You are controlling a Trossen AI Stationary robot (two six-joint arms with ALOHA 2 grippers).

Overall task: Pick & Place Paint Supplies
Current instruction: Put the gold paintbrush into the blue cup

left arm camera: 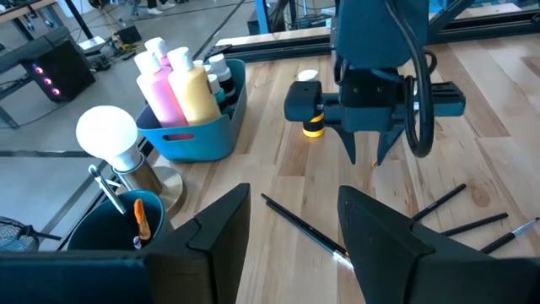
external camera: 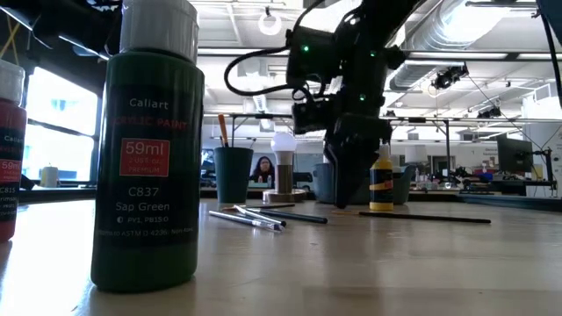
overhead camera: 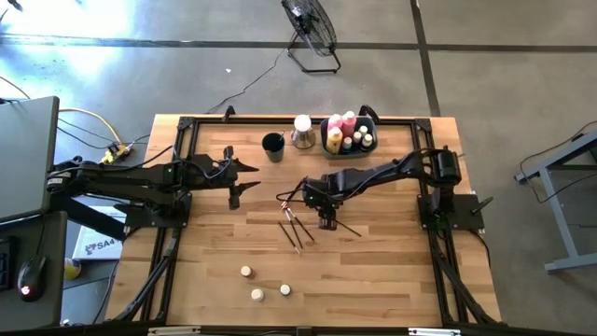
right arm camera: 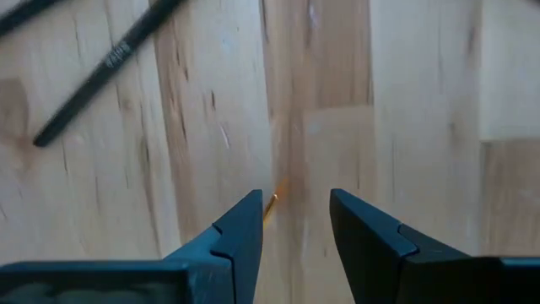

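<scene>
My right gripper (overhead camera: 326, 222) points down near the table's middle, open, its fingertips (left arm camera: 355, 157) just above the wood. A thin orange tip (right arm camera: 271, 205) shows on the table beside one finger; whether they touch I cannot tell. Dark-handled brushes lie around it: a few (overhead camera: 293, 231) toward the left, one (overhead camera: 349, 227) toward the right, another (right arm camera: 110, 59) in the right wrist view. Three white-capped pots (overhead camera: 256, 295) stand near the front edge. Pink and yellow bottles (left arm camera: 181, 84) stand in the teal bin (left arm camera: 198, 135). My left gripper (overhead camera: 233, 182) waits open at the left.
A dark cup (overhead camera: 272, 147) and a bulb-topped metal stand (overhead camera: 301, 131) sit at the back next to the bin. A yellow bottle (external camera: 380, 183) stands behind my right gripper. Close to the low camera stand a green paint bottle (external camera: 149, 149) and a red one (external camera: 9, 149).
</scene>
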